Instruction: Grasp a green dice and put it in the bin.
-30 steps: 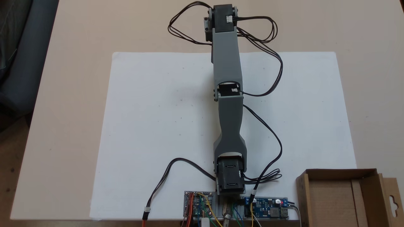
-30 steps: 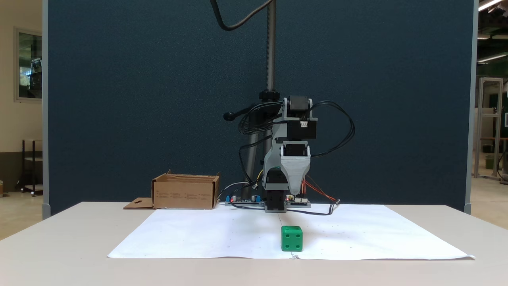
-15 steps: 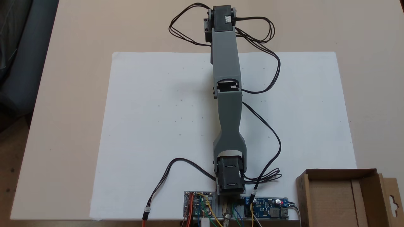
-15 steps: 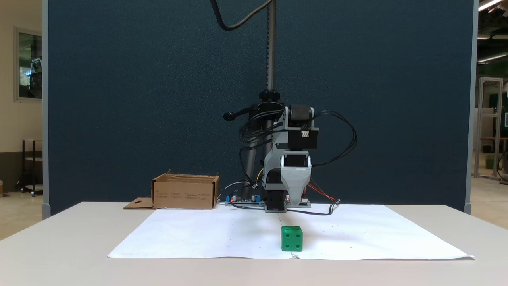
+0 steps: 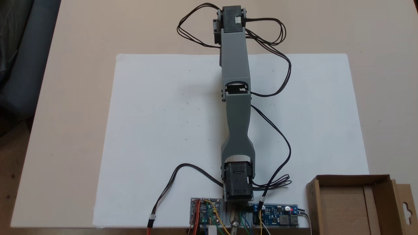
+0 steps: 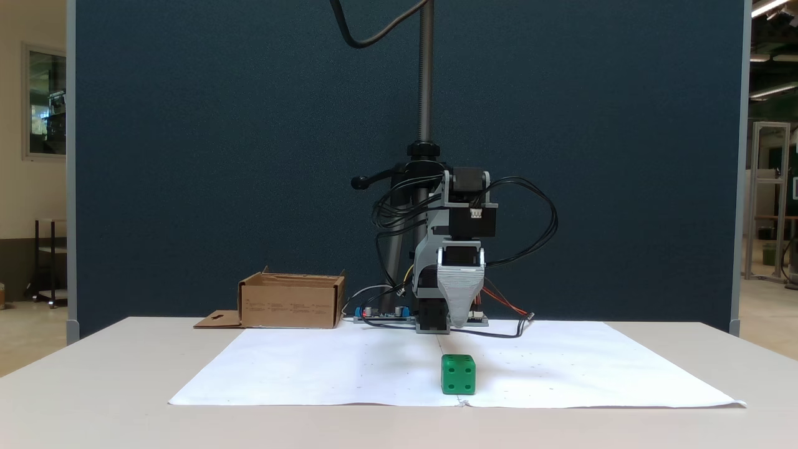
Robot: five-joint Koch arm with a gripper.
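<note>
The gripper (image 6: 460, 323) hangs tip-down above the green dice (image 6: 458, 374), apart from it; whether its jaws are parted cannot be told. The bin (image 6: 291, 302) sits well left of the dice.

The arm (image 5: 235, 107) is built of matte grey printed links joined by black servo blocks. Thin black cables (image 5: 281, 133) loop off its sides. In a fixed view the gripper (image 6: 459, 323) is a ribbed grey wedge tapering downward.
</note>
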